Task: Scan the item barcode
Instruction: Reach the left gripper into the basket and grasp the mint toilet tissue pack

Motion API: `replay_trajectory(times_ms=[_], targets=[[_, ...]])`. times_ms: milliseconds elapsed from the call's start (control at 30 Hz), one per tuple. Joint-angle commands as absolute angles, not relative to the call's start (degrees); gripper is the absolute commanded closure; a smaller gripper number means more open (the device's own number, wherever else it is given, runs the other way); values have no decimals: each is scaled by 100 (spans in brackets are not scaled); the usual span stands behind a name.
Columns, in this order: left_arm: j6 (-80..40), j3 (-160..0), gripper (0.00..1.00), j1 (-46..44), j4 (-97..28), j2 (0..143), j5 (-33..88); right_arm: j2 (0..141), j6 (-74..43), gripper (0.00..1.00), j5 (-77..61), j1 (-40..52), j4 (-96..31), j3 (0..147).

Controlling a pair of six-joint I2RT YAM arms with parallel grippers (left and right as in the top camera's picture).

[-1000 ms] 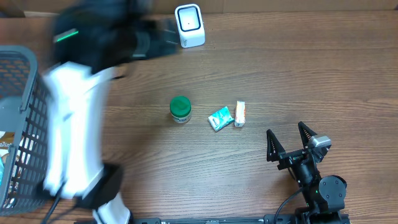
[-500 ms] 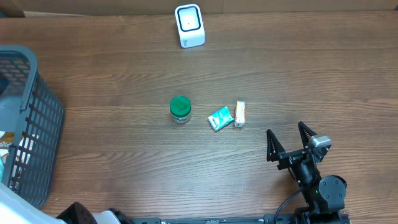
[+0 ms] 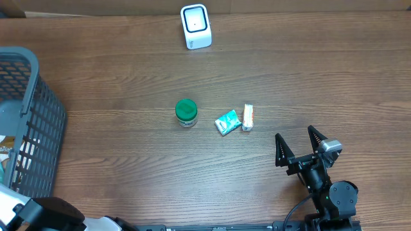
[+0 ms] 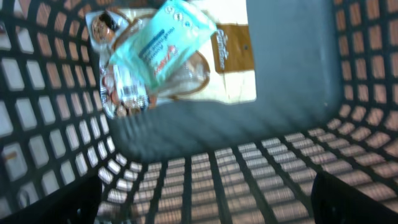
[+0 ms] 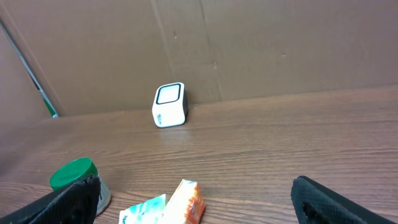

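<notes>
Dark grey plastic lattice basket [image 4: 249,168] lies under the left fingers [image 4: 62,202]; brown cardboard wall [image 5: 280,43] stands well ahead of the right fingers [image 5: 68,199].

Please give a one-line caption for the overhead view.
Open right gripper near a green-lidded jar, teal packet and small carton; white scanner beyond.

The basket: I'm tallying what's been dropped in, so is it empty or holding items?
Holding items. The left wrist view looks into the basket, where a pale blue packet lies over other packages.
</notes>
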State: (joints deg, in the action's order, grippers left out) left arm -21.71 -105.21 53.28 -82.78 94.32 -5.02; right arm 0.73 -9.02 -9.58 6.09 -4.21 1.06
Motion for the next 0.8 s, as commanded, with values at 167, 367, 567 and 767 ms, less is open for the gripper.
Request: replay_trajectory(times_ms=[167, 367, 567, 767], targets=[[-1511, -9417, 20, 5328, -7275, 9441, -1192, 16, -917, 0, -906, 642, -397, 45], [-224, -8357, 18, 5325, -5933, 9450, -1225, 16, -917, 0, -906, 642, -397, 45], [-14, -7590, 20, 5360, -5006, 9452, -1586, 16, -917, 0, -906, 642, -397, 45], [115, -7384, 24, 5537, -4416, 9463, -1715, 16, -917, 0, -906, 642, -397, 45]])
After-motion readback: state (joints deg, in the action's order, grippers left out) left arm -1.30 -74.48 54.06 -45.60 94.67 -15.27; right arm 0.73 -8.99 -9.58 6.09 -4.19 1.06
